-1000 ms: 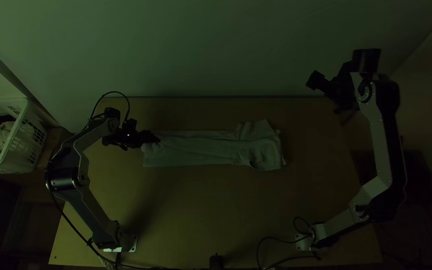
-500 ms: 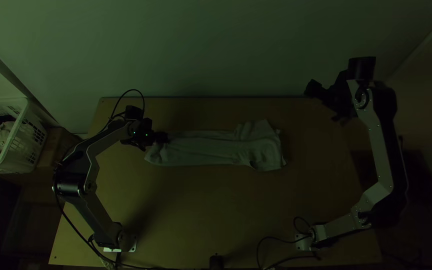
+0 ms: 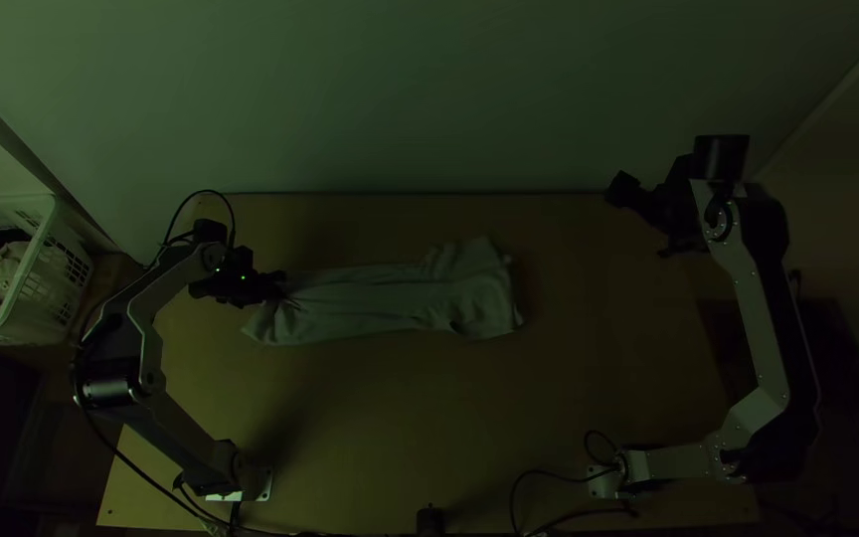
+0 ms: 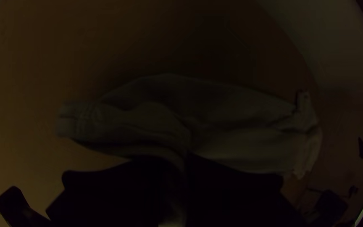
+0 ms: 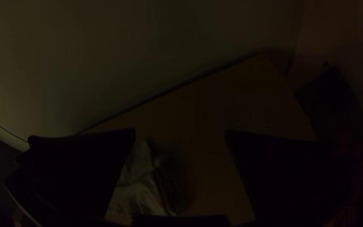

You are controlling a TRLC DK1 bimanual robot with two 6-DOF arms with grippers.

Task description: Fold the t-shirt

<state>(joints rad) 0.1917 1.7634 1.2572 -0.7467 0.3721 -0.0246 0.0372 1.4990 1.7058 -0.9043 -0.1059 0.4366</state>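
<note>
Top view: the t-shirt [image 3: 390, 298] lies on the far half of the table [image 3: 429, 398], left of centre, as a long narrow strip running side to side. The end toward the table's right side is wider and rumpled. The left tool [image 3: 282, 286] is over the table's far left part, pinching cloth near that end of the shirt, where creases gather; a pointed corner of cloth lies just beside it, toward the table's near edge. The right tool [image 3: 682, 249] is raised near the table's far right corner, well apart from the cloth. Past the table's left side stands a white basket [image 3: 50, 288] with dark and pale cloth in it. A pale wall [image 3: 429, 99] rises behind the table's far edge.

Left wrist view: the left tool [image 4: 172, 176] has a bunched fold of the shirt clamped between its black fingers [image 4: 232, 180]. On either side of the grip the cloth spreads over the table, with deep folds running into the pinch.

Right wrist view: the right tool [image 5: 180, 136] is spread wide, with nothing between its fingers; the table's far right corner shows beyond the gap. A rumpled part of the shirt lies on the table, partly hidden behind one finger.
</note>
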